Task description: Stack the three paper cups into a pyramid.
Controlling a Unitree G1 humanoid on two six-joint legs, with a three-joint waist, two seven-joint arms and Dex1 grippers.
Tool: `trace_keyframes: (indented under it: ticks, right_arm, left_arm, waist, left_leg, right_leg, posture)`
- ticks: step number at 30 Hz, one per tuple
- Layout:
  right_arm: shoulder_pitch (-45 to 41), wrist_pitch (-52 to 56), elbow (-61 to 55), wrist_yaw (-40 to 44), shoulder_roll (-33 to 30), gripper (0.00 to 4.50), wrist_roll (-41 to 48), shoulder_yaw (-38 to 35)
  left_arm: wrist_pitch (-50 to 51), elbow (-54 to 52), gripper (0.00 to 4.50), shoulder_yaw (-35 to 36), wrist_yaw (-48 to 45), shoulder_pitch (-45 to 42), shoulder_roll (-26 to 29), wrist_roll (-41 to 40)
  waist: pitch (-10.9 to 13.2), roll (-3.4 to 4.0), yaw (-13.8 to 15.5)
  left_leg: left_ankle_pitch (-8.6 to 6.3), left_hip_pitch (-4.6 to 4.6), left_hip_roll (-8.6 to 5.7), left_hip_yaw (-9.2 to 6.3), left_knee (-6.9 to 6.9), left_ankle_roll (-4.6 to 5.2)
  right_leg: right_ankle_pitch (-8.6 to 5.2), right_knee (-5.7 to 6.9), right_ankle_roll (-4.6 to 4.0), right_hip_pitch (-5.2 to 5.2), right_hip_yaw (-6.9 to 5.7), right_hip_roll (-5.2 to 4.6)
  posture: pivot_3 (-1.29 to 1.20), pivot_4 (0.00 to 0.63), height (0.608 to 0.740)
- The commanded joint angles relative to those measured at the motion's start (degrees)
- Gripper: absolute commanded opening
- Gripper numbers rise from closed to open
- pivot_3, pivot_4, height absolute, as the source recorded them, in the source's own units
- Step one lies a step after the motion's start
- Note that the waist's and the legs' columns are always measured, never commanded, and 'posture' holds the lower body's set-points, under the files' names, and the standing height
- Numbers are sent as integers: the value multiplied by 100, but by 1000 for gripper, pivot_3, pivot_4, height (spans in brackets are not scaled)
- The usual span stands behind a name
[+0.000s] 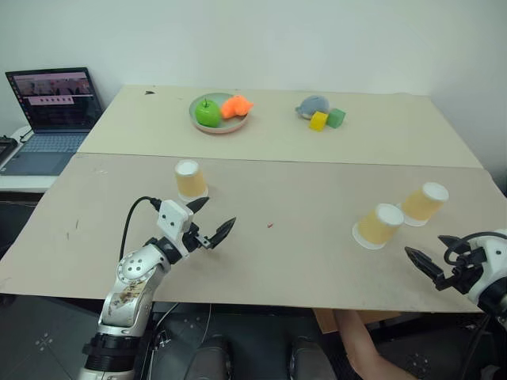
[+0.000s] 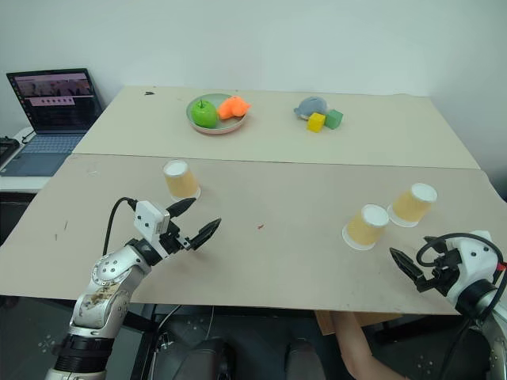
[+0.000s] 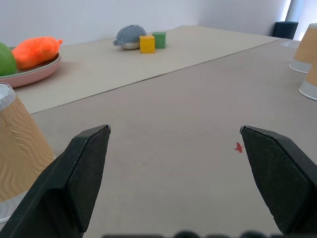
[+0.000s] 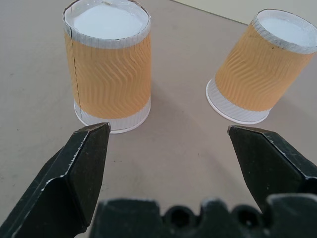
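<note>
Near edge: left gripper [image 1: 211, 220] hovers low over the surface [image 1: 301, 261], fingers wide, nothing btwn them. Right gripper [image 2: 406, 269] at the near right corner, fingers also spread wide, empty, aimed twd the two right-hand cups.

Three paper cups, all upside down (wide rim on the surface, white base up), none stacked yet. Left cup [image 1: 190, 180] stands just beyond the left gripper, slightly to its left, not touching. Middle cup [image 1: 378, 226] and right cup [image 1: 424, 203] sit close together on the right side, a small gap btwn them, middle one nearer; both just ahead of the right gripper, apart from its fingers. Left cup well apart from the other two. Tiny red speck [image 1: 270, 226] on the surface btwn the left gripper and the middle cup.

Far half of the surface: plate [image 1: 198, 121] w/ a green apple [image 1: 207, 113] and an orange toy [image 1: 235, 105] on it; to its right a grey plush [image 1: 312, 105] touching a yellow block [image 1: 318, 121] and a green block [image 1: 337, 118]. Far left, off the surface: open laptop [image 1: 52, 111] on a side desk.
</note>
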Motion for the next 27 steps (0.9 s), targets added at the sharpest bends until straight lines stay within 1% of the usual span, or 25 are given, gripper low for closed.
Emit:
trace_keyframes:
  ticks: [1,3,5,9,14,16,20,23,27]
  right_arm:
    - [-31,-157,-89,36,-103,4475,39,-222]
    - [9,-146,-134,100,-190,4475,45,-293]
    - [14,-132,-172,133,-261,4475,29,-307]
    - [120,-48,-389,380,-577,4475,-11,-291]
    - [79,-117,-507,512,-880,4475,-226,-84]
    - [-23,-157,-501,556,-949,4475,-289,28]
    - [-402,-146,-357,567,-1020,4475,-340,215]
    - [-704,-154,-281,545,-1042,4475,-365,321]
    - [-957,-156,-203,560,-974,4475,-381,507]
  left_arm:
    - [-155,-89,4483,-123,-428,-204,164,-67]
    - [71,-156,4483,-378,-1082,-435,476,-206]
    - [131,-131,4483,-508,-1443,-657,634,-289]
    - [523,-35,4483,-831,-2350,-1397,984,-522]
    - [500,271,4483,-965,-2702,-2077,810,-595]
    - [362,377,4483,-1093,-2713,-2225,662,-449]
    - [115,553,4483,-1321,-2636,-2302,408,-139]
    - [-40,550,4483,-1481,-2598,-2253,317,82]
    - [-21,602,4483,-1493,-2267,-2197,57,220]
  waist:
    - [0,0,0]
    - [1,0,12]
    - [1,2,23]
    - [2,3,1]
    - [5,0,-8]
    - [5,-1,-5]
    - [8,-4,-7]
    - [11,-5,-6]
    - [12,-6,3]
  left_leg:
    - [0,0,0,0,0,0]
    - [0,-1,0,0,0,0]
    - [1,-1,-2,-1,1,-1]
    - [1,0,-3,-1,0,0]
    - [1,4,-3,-4,0,0]
    - [1,5,-4,-4,-1,1]
    - [1,4,-6,-4,0,2]
    - [0,3,-7,-5,0,2]
    - [0,2,-7,-7,1,2]
  right_leg:
    - [0,0,0,0,0,0]
    - [0,0,0,-1,-2,0]
    - [0,1,-1,0,-5,0]
    - [0,-7,0,5,-5,0]
    - [0,-10,1,13,-6,1]
    - [2,-16,5,17,-6,1]
    - [7,-27,11,20,-4,1]
    - [8,-28,11,19,-5,1]
    - [8,-30,11,21,-5,1]
  posture:
    - [0,150,678]
    - [0,150,678]
    - [0,150,678]
    - [0,150,678]
    - [0,150,678]
    - [0,150,678]
    - [0,150,678]
    - [0,150,678]
    - [0,150,678]
